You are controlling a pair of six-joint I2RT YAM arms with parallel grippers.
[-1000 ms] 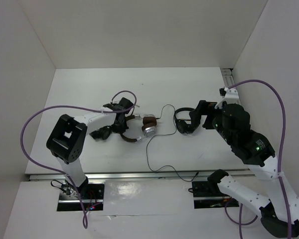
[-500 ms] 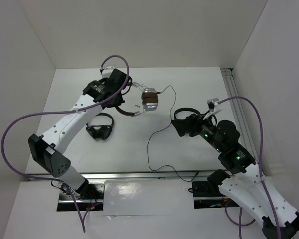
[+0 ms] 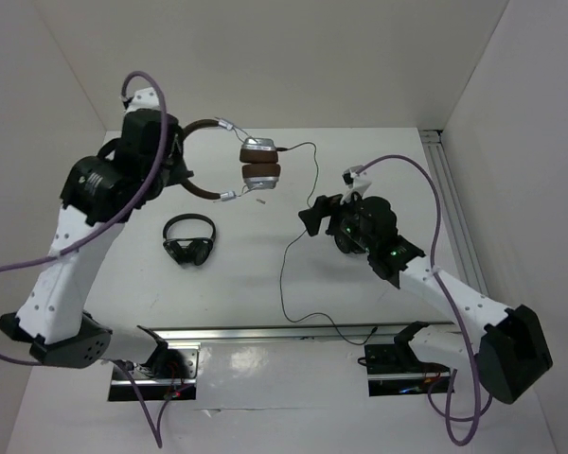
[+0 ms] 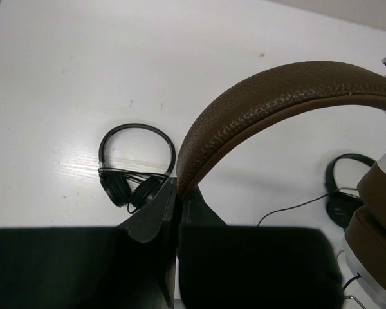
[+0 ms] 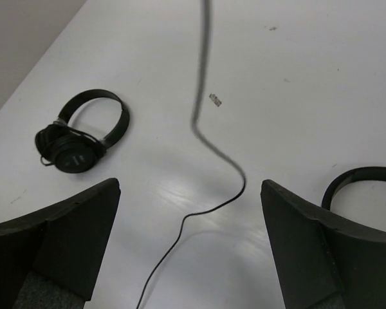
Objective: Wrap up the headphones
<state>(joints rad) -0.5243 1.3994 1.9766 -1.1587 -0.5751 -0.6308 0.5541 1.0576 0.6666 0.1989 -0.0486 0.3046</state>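
Barely begun: the left gripper (image 4: 178, 194) clamps the headband of the headphones (image 3: 256, 170), holding them aloft, while the right gripper (image 5: 190, 187) gapes empty near the cable (image 3: 281, 284), seemingly wholly unwound.

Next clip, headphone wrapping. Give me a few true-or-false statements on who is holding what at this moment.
1. The left gripper is shut on the headband of the headphones. True.
2. The right gripper is clamped on the cable. False: it is open, and the cable runs ungripped in front of it.
3. The headphones lie flat on the table. False: they are held up above it.
4. A small black pair lies on the table. True.
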